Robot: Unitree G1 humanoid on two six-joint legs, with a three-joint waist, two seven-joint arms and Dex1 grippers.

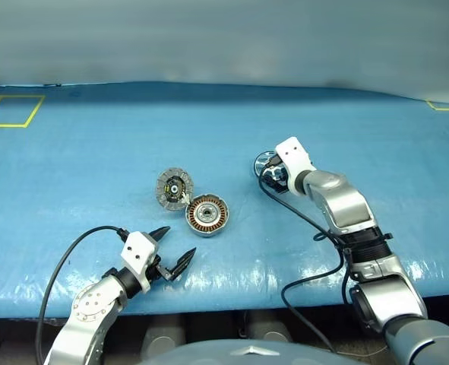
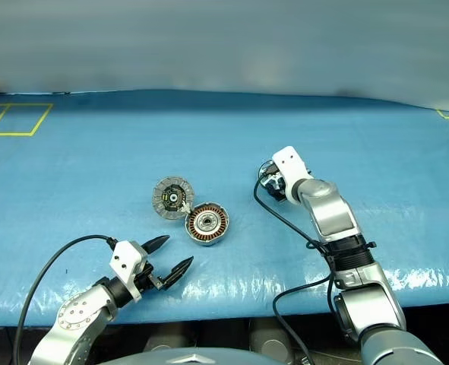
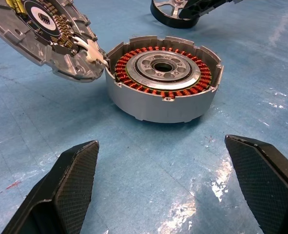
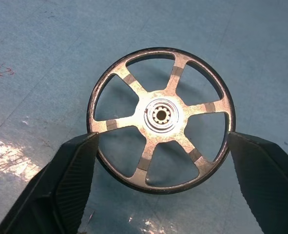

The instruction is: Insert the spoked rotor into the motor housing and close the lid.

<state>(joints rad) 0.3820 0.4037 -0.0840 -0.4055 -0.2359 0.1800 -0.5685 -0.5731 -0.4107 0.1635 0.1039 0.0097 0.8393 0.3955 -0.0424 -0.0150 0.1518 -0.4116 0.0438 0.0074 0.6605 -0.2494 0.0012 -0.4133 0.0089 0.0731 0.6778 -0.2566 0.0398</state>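
The spoked rotor (image 4: 161, 117), a dark-rimmed wheel with a small silver hub, sits on the blue mat between the fingers of my right gripper (image 1: 272, 176). That gripper is open, and its pads (image 4: 80, 165) stand right at the rim on both sides. The motor housing (image 1: 207, 215), a grey cup with copper windings, sits mid-table to the left of the rotor. Its lid (image 1: 174, 188) is swung open, hinged at the housing's far-left edge, with the segmented inner face up. My left gripper (image 1: 177, 243) hangs open near the table's front edge, pointing at the housing (image 3: 163, 80), with nothing between its fingers.
Blue mat (image 1: 95, 167) covers the table. A yellow taped rectangle (image 1: 11, 110) marks the far left corner and a yellow mark (image 1: 446, 106) the far right. Black cables (image 1: 300, 217) trail from both wrists. The front edge (image 1: 232, 304) runs close below the left gripper.
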